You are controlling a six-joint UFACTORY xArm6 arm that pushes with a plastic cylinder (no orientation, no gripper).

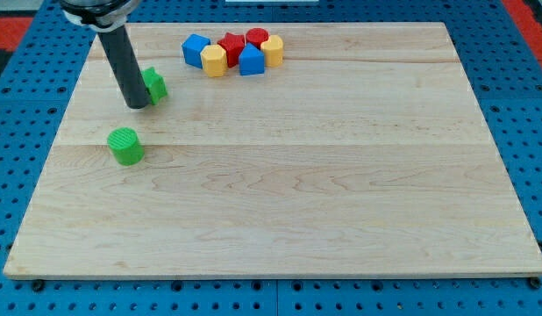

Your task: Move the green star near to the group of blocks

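The green star [155, 84] lies near the board's upper left, partly hidden behind my rod. My tip [138, 106] rests on the board at the star's left side, touching or nearly touching it. The group of blocks sits at the view's top centre, to the right of the star: a blue block [196, 50], a yellow block [214, 61], a red star [232, 46], a blue block [251, 61], a red cylinder [257, 38] and a yellow block [273, 50].
A green cylinder [125, 146] stands below the tip at the board's left. The wooden board [306, 175] lies on a blue pegboard surface [517, 79].
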